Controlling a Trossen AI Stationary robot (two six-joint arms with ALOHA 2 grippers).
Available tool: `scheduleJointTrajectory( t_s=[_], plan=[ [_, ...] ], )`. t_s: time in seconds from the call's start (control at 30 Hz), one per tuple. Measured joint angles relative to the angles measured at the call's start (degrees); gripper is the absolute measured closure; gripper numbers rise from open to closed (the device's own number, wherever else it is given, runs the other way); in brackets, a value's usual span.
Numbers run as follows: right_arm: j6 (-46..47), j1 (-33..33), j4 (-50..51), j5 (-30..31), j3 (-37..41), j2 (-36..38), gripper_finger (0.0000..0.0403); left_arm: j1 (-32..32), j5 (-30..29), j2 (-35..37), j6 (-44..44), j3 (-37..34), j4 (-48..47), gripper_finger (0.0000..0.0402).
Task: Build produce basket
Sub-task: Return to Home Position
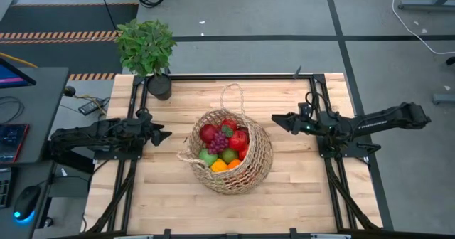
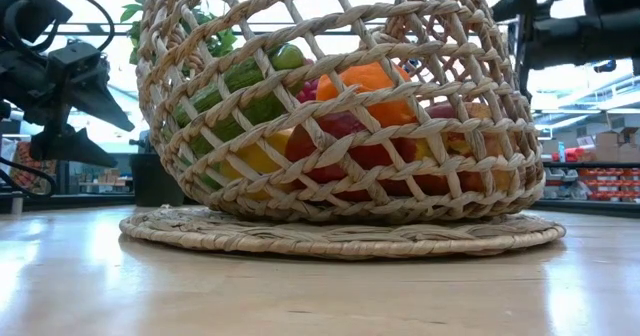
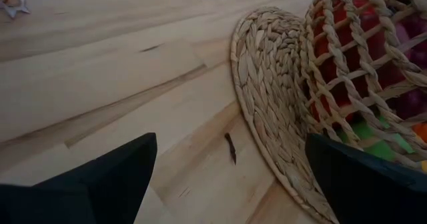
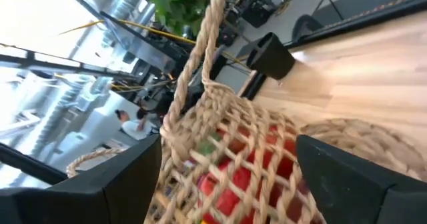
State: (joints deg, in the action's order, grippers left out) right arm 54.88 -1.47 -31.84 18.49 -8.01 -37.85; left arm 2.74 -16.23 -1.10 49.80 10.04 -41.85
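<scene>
High view: the basket [image 1: 256, 171] sits mid-table, heaped with the produce [image 1: 224, 145]; the left gripper [image 1: 165, 134] and right gripper [image 1: 277, 121] flank it, both apart from it. Low view: the produce fills the weave. Wrist views: both jaws spread wide, empty. Pulling straight back home should avoid snagging the loop handle [image 4: 212, 24].

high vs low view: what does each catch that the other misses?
High only: purple grapes topping the pile, thin loop handle standing up from the basket's rim. Low only: flat round woven mat underneath, green cucumber through the weave. Both: large tan open-weave wicker basket full of produce, left gripper and right gripper open beside it.
</scene>
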Motion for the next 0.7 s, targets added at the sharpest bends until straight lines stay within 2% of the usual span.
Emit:
scheduleJointTrajectory(
  t_s=[0.17,0.3,0.5,0.7],
  plan=[
    [1.8,-1.36,-6.88,-1.91,4.87,2.98,0.0055,0.0,0.01,0.0,0.0,0.0,0.0,0.0012],
    [0.38,-3.63,-7.24,-0.47,7.17,7.11,0.0055,0.0,0.02,0.0,0.0,0.0,0.0,0.0012],
    [-2.46,-5.76,-4.05,0.45,7.67,12.09,0.0055,0.0,0.04,0.0,-0.01,-0.02,0.03,0.0012],
    [-3.3,-6.36,2.34,-2.16,7.65,17.52,0.0055,0.0,0.04,0.0,0.0,-0.02,0.04,0.0012]
  ],
)
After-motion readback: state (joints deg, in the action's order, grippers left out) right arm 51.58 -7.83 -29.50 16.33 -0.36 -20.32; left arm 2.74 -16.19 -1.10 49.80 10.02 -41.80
